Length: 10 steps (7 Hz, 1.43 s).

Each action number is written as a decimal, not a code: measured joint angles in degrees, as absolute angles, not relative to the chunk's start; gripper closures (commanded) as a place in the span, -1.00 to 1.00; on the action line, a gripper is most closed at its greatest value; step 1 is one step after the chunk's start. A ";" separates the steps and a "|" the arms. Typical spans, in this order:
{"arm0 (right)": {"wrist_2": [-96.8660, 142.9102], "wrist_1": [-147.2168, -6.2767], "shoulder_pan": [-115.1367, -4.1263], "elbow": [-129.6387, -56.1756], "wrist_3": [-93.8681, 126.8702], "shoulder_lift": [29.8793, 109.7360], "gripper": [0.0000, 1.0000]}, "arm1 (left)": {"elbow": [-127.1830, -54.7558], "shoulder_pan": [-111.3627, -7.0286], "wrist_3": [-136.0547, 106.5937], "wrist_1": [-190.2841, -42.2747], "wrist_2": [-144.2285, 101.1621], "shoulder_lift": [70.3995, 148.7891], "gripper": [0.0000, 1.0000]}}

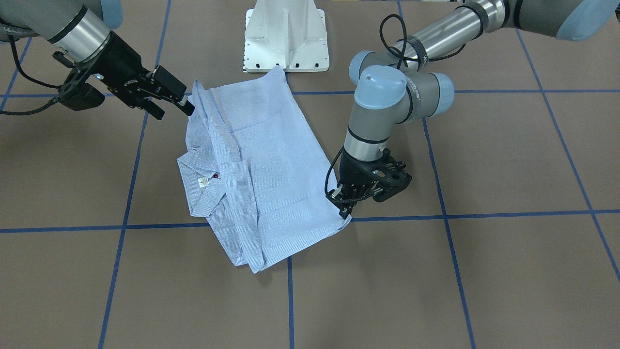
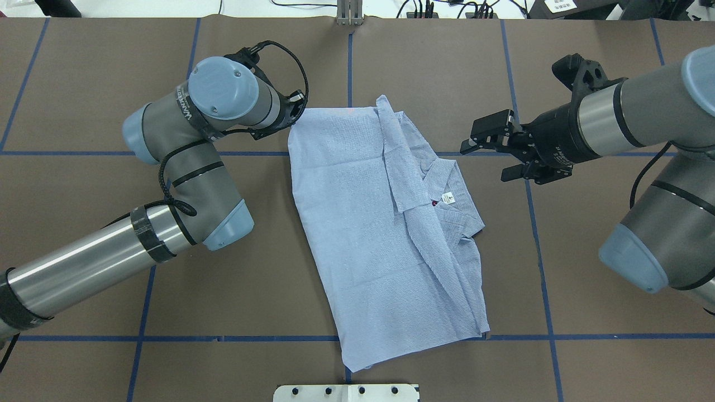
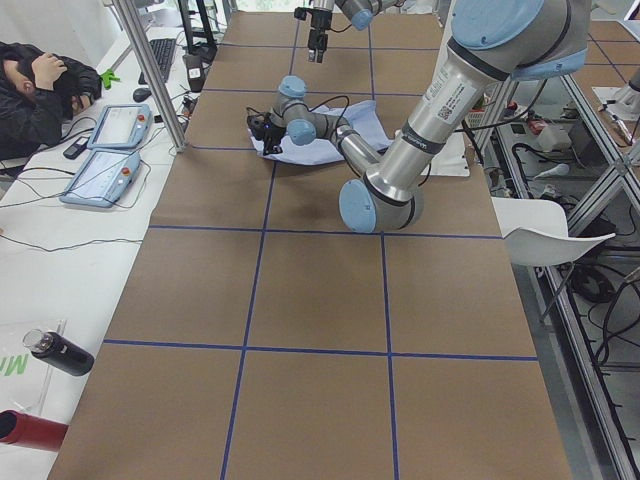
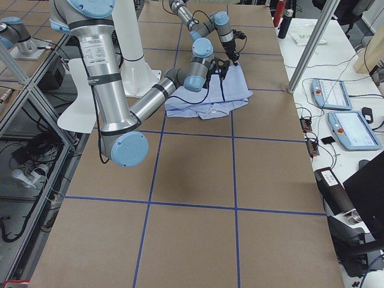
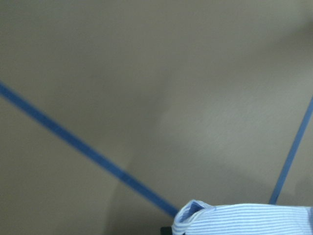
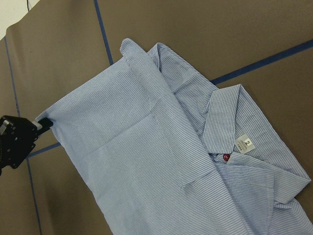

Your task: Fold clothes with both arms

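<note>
The light blue striped shirt (image 1: 271,169) lies partly folded on the brown table, with its collar, white label (image 1: 203,182) and a red button facing up; it also shows in the overhead view (image 2: 363,223). My left gripper (image 1: 346,215) is a little above the table and shut on a corner of the shirt, also seen from overhead (image 2: 291,118) and in the right wrist view (image 6: 41,125). My right gripper (image 1: 174,114) is open and empty, hovering just beside the shirt's collar-side edge, apart from it in the overhead view (image 2: 483,163).
The white pedestal base (image 1: 286,39) stands at the robot's edge of the table, just behind the shirt. Blue tape lines (image 2: 251,338) cross the brown table cover. Teach pendants (image 3: 110,150) and a seated person (image 3: 40,85) are beside the table.
</note>
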<state>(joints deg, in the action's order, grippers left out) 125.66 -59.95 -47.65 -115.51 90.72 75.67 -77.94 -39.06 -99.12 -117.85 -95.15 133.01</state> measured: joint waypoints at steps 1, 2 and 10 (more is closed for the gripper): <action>124.86 -59.95 -47.61 -115.57 90.71 75.55 -1.00 | -71.89 -39.15 -98.97 -126.28 -92.07 134.45 1.00; 124.23 -59.94 -47.55 -115.60 90.68 75.38 -1.00 | -66.89 -39.16 -98.96 -132.94 -89.71 135.96 1.00; 120.51 -60.02 -45.55 -115.04 89.54 74.63 -1.00 | -61.74 -39.34 -99.03 -141.56 -85.96 138.21 -0.99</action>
